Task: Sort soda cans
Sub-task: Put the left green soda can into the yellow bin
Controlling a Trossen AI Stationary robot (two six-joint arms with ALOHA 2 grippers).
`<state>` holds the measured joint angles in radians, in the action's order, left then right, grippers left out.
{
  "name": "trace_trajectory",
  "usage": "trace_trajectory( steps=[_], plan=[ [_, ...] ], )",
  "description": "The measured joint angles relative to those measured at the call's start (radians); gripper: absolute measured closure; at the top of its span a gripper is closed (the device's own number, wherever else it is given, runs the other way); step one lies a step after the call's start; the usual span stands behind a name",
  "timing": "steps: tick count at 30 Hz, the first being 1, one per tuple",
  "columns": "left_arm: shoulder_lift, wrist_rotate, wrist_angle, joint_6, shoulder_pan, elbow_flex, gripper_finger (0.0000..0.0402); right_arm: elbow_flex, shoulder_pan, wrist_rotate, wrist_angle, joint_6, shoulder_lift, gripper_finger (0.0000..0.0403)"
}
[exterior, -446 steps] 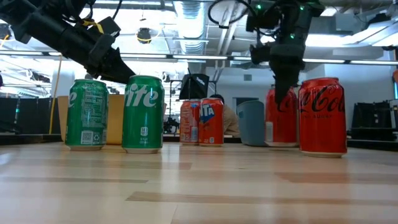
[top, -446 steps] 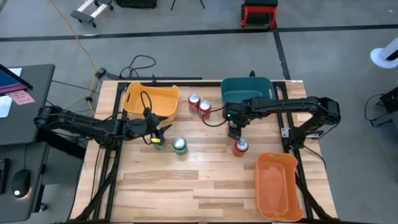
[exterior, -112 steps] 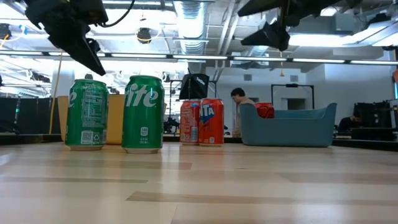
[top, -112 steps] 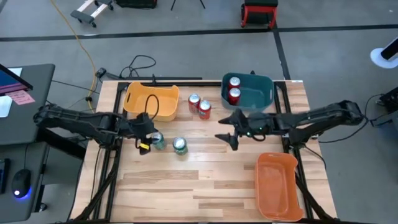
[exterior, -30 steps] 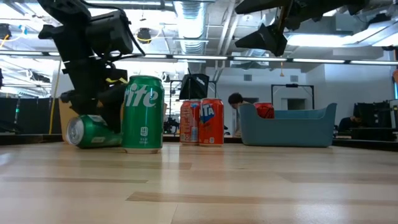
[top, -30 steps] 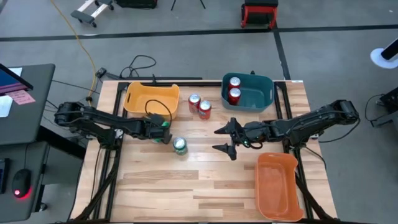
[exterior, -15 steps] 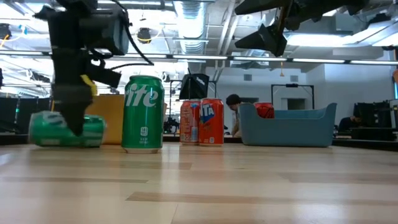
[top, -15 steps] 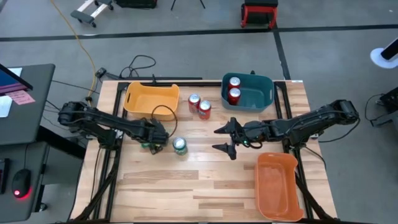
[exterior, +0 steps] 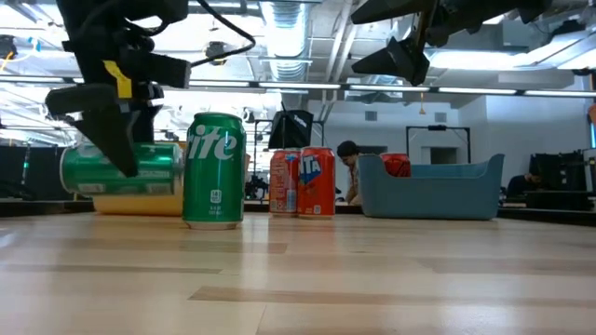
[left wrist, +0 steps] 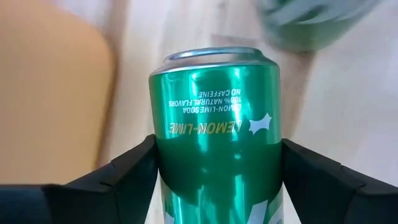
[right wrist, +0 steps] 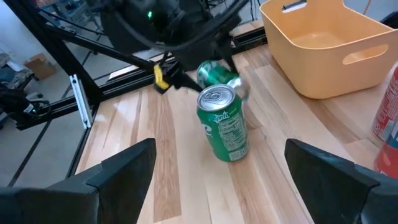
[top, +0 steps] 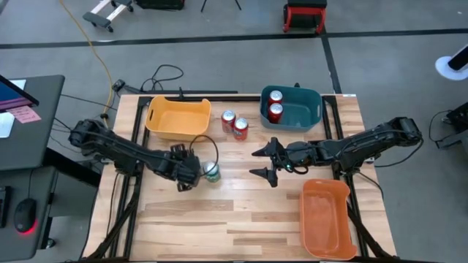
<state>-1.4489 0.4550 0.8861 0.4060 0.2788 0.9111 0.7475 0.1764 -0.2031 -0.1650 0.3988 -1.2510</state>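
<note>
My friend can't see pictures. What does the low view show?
The left gripper holds a green can sideways, lifted off the wooden table. Beside it stand another green can, two red cans and a blue bin.

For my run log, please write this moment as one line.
left gripper: shut on green can, on its side, lifted | right gripper: open, waiting mid-table | blue bin: two red cans

Two cans [exterior: 215, 170] were green, four cans [top: 234, 123] red; the bins were yellow [top: 178, 119], teal [top: 307, 115] and orange [top: 327, 218].
</note>
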Motion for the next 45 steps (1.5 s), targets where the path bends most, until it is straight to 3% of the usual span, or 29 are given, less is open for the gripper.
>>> trace_trajectory(
  steps=[7,19,33,39,45],
  plan=[
    [-0.061,-0.007,-0.044,-0.002,0.023,-0.002,0.0087,0.0,0.0,0.0,0.003,0.005,0.0,0.0026],
    [-0.059,-0.006,-0.046,0.078,0.024,-0.001,0.0071,0.0,0.0,0.0,0.015,0.006,0.0,0.0026],
    [0.119,0.045,0.05,0.207,0.041,-0.004,0.0069,0.0,0.0,0.0,0.035,0.013,0.0,0.0026],
    [0.168,0.055,0.038,0.321,0.077,-0.136,0.0069,0.0,0.001,0.0,0.051,0.013,0.0,0.0026],
    [0.174,-0.009,-0.005,0.377,0.092,-0.245,0.0069,0.0,0.001,0.0,0.053,0.013,0.0,0.0026]
  ],
)
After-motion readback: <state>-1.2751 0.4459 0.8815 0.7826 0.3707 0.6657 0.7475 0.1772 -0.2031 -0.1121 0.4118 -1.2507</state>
